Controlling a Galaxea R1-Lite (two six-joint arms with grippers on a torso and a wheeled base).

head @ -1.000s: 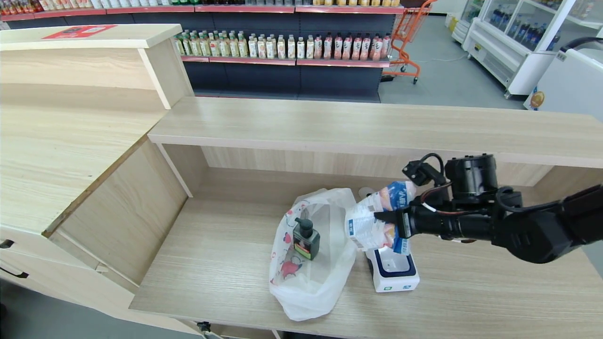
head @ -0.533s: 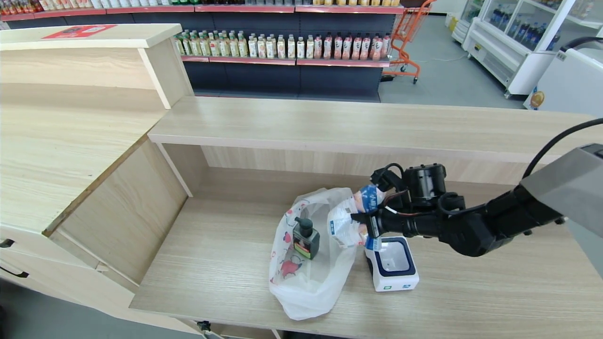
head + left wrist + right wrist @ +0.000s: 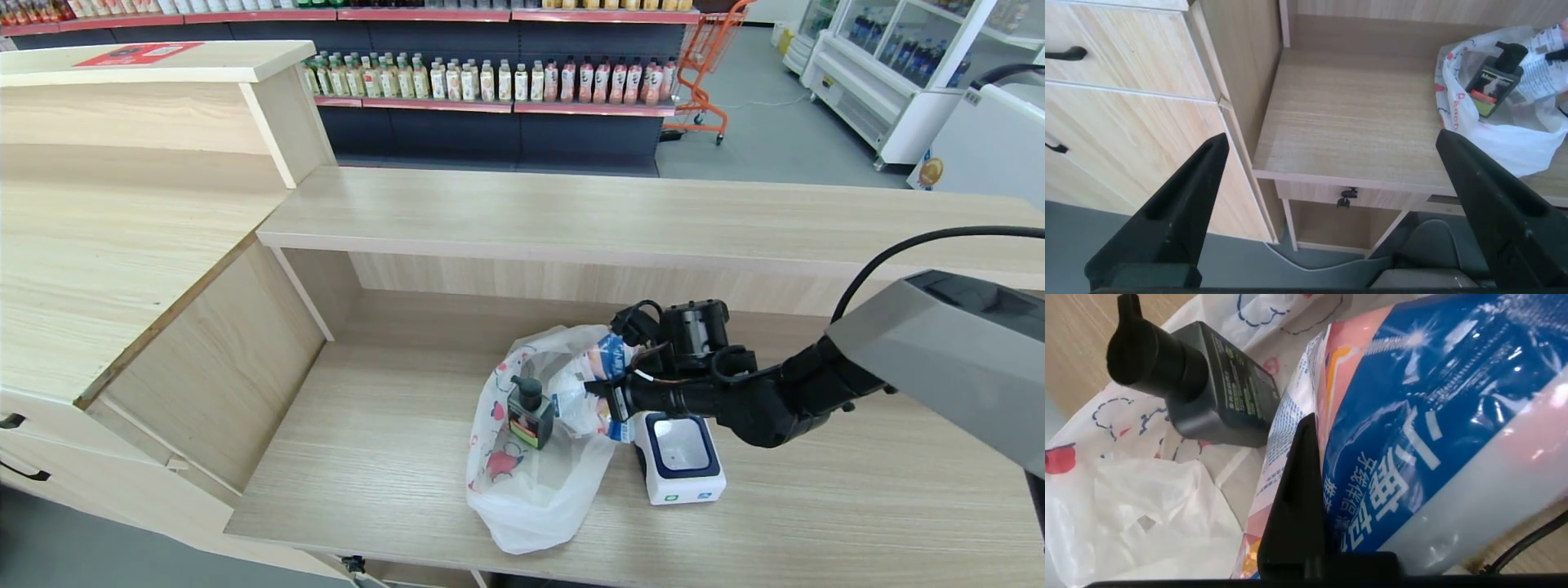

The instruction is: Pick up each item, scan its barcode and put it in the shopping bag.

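Observation:
A white plastic shopping bag (image 3: 531, 482) with red and blue prints lies open on the low counter. A dark pump bottle (image 3: 529, 415) stands inside it. My right gripper (image 3: 608, 396) is shut on a pink, blue and white packet (image 3: 589, 382), which sits at the bag's mouth just right of the bottle. The right wrist view shows the packet (image 3: 1437, 433) against a dark finger (image 3: 1302, 506), with the pump bottle (image 3: 1200, 384) and bag (image 3: 1143, 498) beyond. My left gripper (image 3: 1335, 220) is open, out past the counter's front edge, far from the bag (image 3: 1503, 131).
A white and blue barcode scanner (image 3: 682, 457) stands directly right of the bag, under my right forearm. A raised counter ledge (image 3: 637, 216) runs behind, and a wooden side wall (image 3: 212, 359) closes the left. Bare counter lies right of the scanner.
My right arm has carried the packet left and down, from above the scanner to the bag's mouth. The bag and bottle stayed put.

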